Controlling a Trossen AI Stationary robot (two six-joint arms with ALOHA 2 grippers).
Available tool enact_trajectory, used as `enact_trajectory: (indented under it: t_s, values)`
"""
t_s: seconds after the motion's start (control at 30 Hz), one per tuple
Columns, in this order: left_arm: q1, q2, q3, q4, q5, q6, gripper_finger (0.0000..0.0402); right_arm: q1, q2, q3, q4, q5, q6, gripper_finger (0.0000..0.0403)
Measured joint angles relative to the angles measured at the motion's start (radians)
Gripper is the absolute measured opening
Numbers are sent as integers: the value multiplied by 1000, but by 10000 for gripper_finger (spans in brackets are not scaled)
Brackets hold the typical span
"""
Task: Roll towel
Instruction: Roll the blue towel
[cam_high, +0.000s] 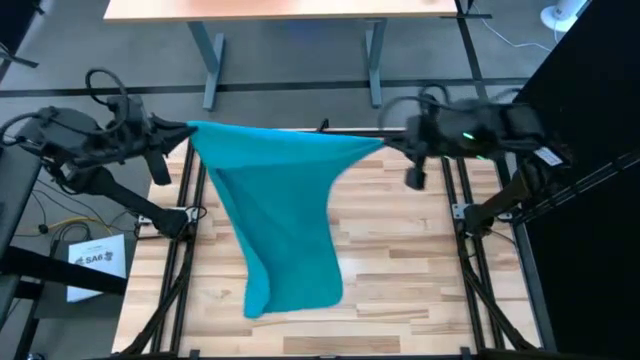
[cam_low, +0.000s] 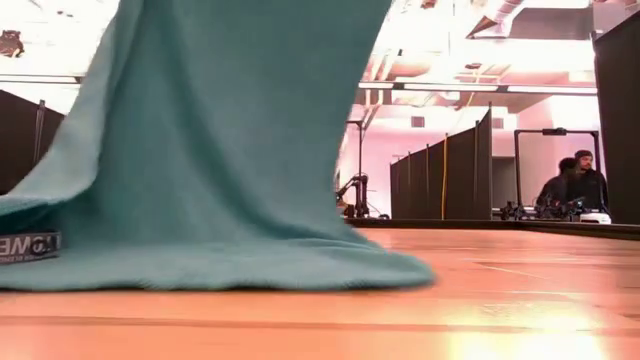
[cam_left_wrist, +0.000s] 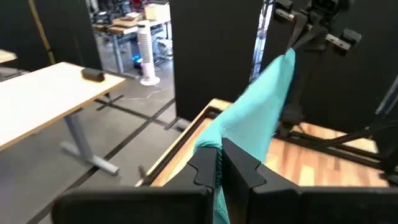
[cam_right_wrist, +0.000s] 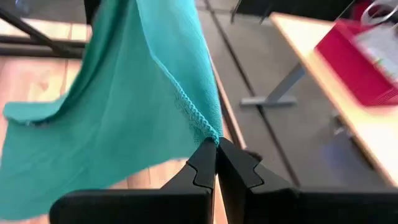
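The teal towel (cam_high: 280, 215) hangs stretched between my two grippers over the far part of the wooden table (cam_high: 400, 260). Its lower end (cam_low: 230, 265) lies on the tabletop toward the near edge. My left gripper (cam_high: 188, 128) is shut on the towel's far left corner, and my right gripper (cam_high: 385, 142) is shut on its far right corner. In the left wrist view the towel (cam_left_wrist: 255, 112) runs away toward my right arm. In the right wrist view the towel (cam_right_wrist: 118, 118) drapes down toward the table. My left gripper pinches the towel's far left corner (cam_left_wrist: 214, 148) between its two fingers, coming nearly level from the table's left. The cloth runs taut along its top edge and hangs below. My right gripper pinches the far right corner (cam_right_wrist: 214, 135), at the stitched hem, between its fingertips, coming from the table's right and slanting down. The towel hangs below, its lower end on the table.
A light desk (cam_high: 290, 8) stands beyond the table's far edge. Dark partitions stand around the table, and a person (cam_low: 580, 180) sits far behind in the low view. Bare wood (cam_high: 400, 260) shows right of the towel.
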Motion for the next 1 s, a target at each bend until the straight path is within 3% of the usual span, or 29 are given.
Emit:
enact_trajectory:
  t_s: [0.23, 0.47, 0.7, 1.0]
  values:
    - [42, -72, -188, -83, -47, -46, 0, -243, 2, -289, 274, -206, -88, 0]
    - [95, -252, -427, -83, -93, -170, 0, -445, 2, -552, 580, -420, -100, 0]
    - [100, -431, -727, -20, -117, -274, 0, -512, 38, -743, 784, -522, -79, 0]
    - [100, -630, -1005, -62, -205, -456, 0, -559, 196, -789, 892, -591, -63, 0]
